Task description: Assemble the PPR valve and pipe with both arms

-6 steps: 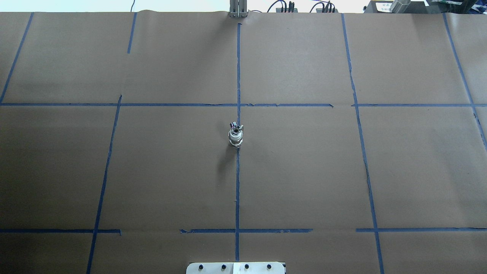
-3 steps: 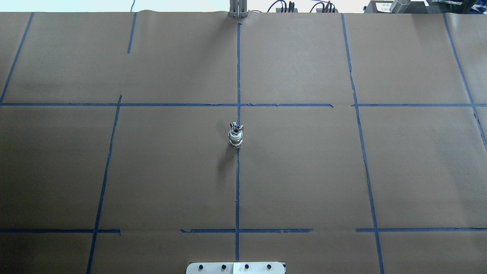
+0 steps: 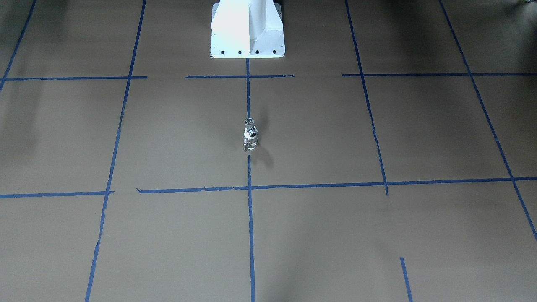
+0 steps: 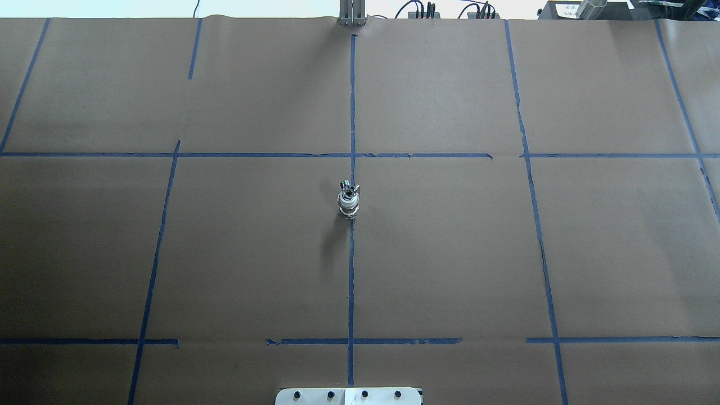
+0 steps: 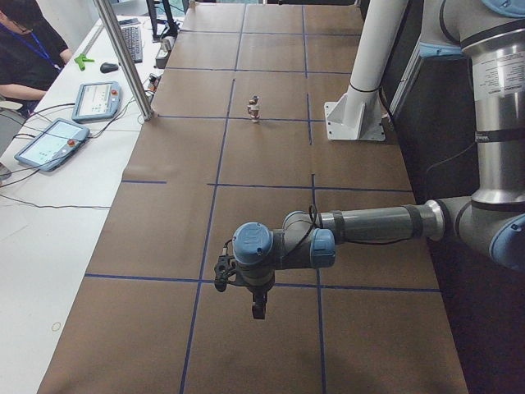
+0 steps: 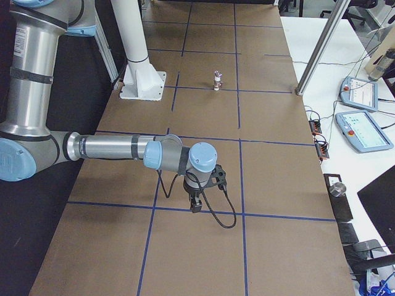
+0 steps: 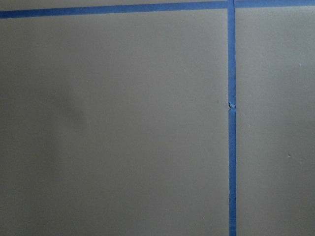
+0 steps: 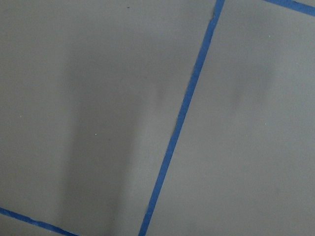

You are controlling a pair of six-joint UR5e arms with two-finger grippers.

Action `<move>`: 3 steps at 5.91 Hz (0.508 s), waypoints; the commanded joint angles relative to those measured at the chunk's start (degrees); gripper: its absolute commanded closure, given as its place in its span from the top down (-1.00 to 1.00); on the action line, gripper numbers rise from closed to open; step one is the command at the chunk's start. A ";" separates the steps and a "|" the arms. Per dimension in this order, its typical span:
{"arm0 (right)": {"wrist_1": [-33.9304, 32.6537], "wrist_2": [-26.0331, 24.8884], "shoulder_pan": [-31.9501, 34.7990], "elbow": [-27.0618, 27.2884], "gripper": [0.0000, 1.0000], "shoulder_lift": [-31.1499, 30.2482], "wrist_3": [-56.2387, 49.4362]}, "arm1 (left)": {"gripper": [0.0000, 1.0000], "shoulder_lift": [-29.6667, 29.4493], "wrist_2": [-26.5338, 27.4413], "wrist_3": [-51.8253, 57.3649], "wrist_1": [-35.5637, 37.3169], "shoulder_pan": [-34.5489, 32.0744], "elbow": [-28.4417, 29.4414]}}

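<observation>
— What does the front-facing camera catch?
— A short white-and-metal PPR valve (image 3: 250,144) with a tiny wing handle sits on the centre blue tape line (image 3: 250,218) of the brown-papered table (image 3: 377,235). Its shiny chrome parts are stacked upright with it.
— And from overhead?
— The PPR valve (image 4: 349,190) stands upright mid-table.
— From the table's left end?
— The grey-and-silver left arm (image 5: 369,223) reaches across the near squares, well apart from the parts. Its black left gripper (image 5: 258,310) points down above the paper; wide or narrow, I cannot tell.
— From the right end?
— The right arm (image 6: 111,148) stretches out likewise. The right gripper (image 6: 195,207) hangs over a tape line, its spread just as unreadable.
— The wrist cameras?
— Only brown paper and blue tape.
</observation>
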 commanded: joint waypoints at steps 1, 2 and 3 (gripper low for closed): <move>0.06 -0.08 0.02 -0.13 1.00 -0.09 0.06 | 1.00 0.01 0.06 0.00 -0.44 0.00 0.00; 0.07 -0.17 -0.07 -0.74 1.00 0.00 -0.02 | 1.00 -0.08 -0.03 0.00 -0.53 0.09 0.00; 0.07 -0.17 0.02 -0.83 1.00 0.00 -0.02 | 1.00 -0.08 -0.03 0.00 -0.53 0.09 0.00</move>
